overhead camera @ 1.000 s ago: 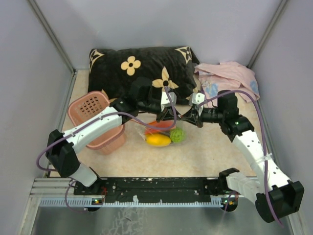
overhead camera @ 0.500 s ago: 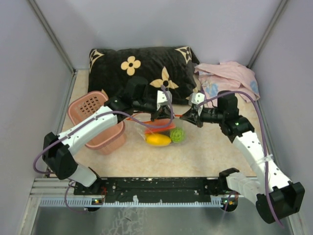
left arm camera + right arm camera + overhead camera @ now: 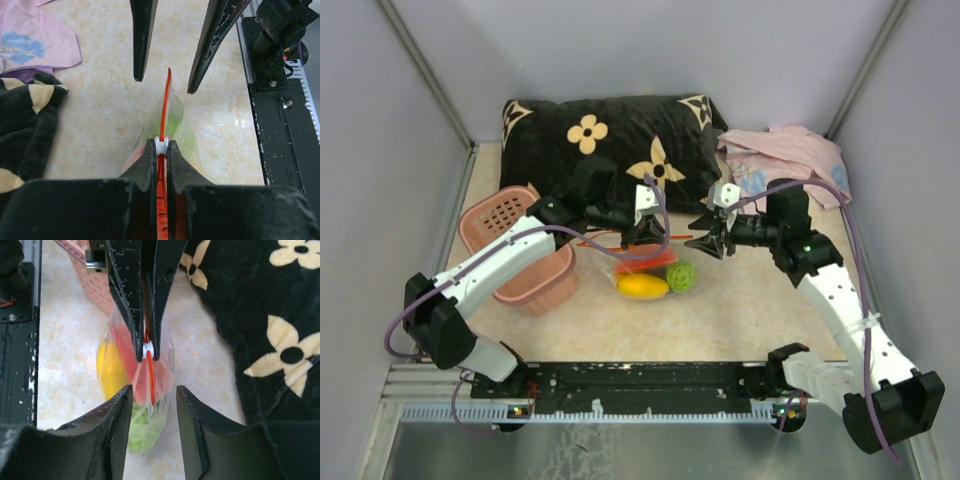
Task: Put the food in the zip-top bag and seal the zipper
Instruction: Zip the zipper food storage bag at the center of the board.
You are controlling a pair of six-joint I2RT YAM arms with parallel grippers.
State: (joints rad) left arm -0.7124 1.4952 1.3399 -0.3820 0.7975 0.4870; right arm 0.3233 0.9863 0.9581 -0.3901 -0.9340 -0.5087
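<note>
The clear zip-top bag (image 3: 665, 262) hangs between my grippers with the food inside: a yellow piece (image 3: 643, 286), a green piece (image 3: 682, 276) and a red piece (image 3: 648, 262). My left gripper (image 3: 640, 238) is shut on the white slider (image 3: 160, 146) of the red-orange zipper (image 3: 167, 100). My right gripper (image 3: 705, 238) is open, its fingers (image 3: 141, 40) on either side of the zipper's free end without touching it. In the right wrist view the left gripper (image 3: 147, 352) pinches the slider (image 3: 148, 350) and the zipper (image 3: 150, 382) runs toward my right gripper (image 3: 154, 390).
A pink basket (image 3: 515, 245) stands left of the bag under the left arm. A black flowered pillow (image 3: 610, 140) lies behind. A pink cloth (image 3: 785, 155) lies at the back right. The black rail (image 3: 640, 385) runs along the near edge.
My left gripper has slid left along the zipper with the slider. My right gripper has risen a little and stands open round the zipper's end.
</note>
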